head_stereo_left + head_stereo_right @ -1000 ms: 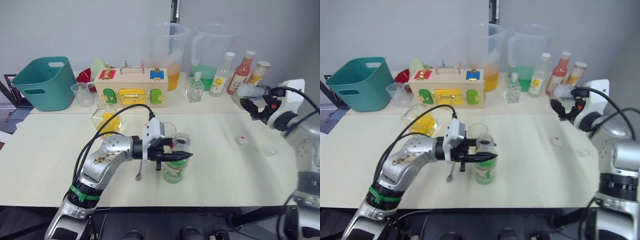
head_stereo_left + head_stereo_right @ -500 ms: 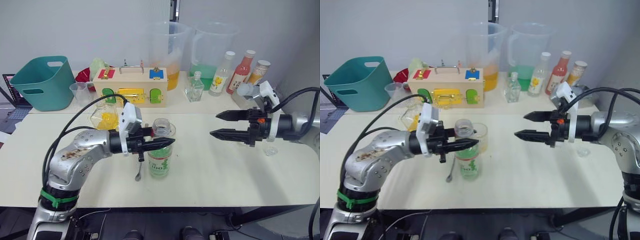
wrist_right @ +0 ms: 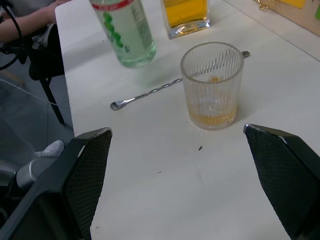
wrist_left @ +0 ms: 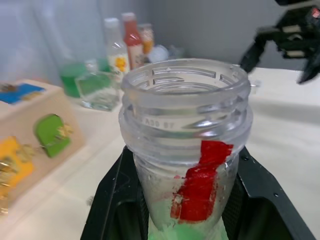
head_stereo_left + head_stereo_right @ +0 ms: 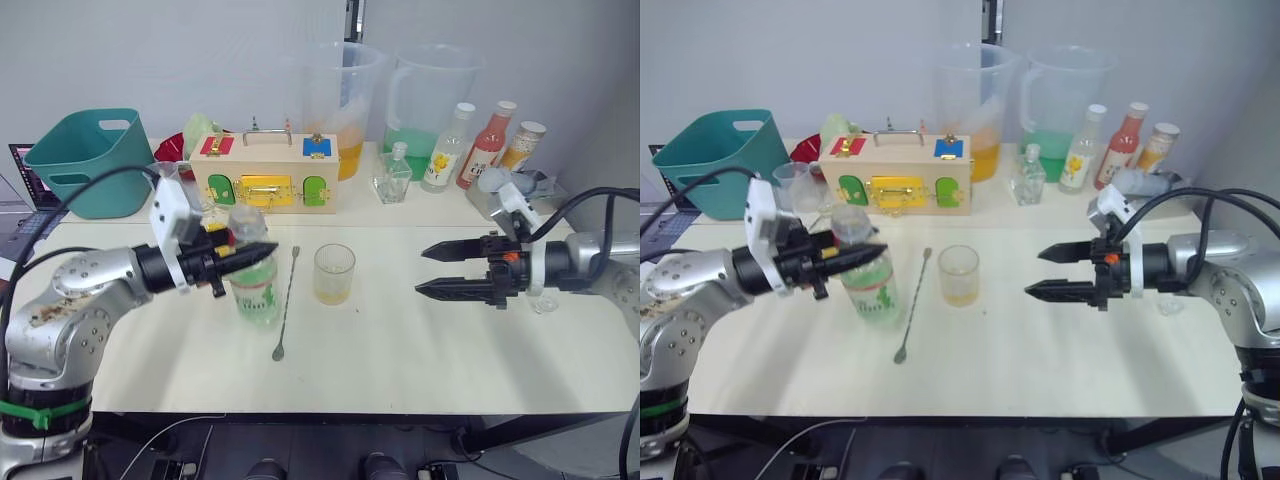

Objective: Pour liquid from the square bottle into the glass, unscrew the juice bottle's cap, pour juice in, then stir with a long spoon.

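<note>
Clear ribbed glass (image 5: 334, 273) stands near the middle of the table (image 5: 420, 350), with a shallow layer of yellow liquid (image 3: 212, 119) at its bottom. Just to the robot's left of the glass lies the long spoon (image 5: 286, 306), flat and running front to back, between the glass and the juice bottle (image 5: 254, 283). That bottle is upright and uncapped, its open threaded neck plain in the left wrist view, and the left gripper (image 5: 236, 259) is clamped around its neck. On the robot's right of the glass, well apart from it, the right gripper (image 5: 421, 270) hangs with its two fingers spread wide and nothing between them, pointing toward the glass. Behind the glass sits a wooden latch box (image 5: 263, 173); past it stand two large pitchers (image 5: 335, 100), a small stoppered bottle (image 5: 391, 175) and three other bottles (image 5: 447, 148). A teal bin (image 5: 88, 160) stands far to the robot's left of the glass. Nothing lies between the right gripper and the glass.

Half a second ago the juice bottle was directly in front of the glass; now it stands further to the robot's left, beyond the spoon.
</note>
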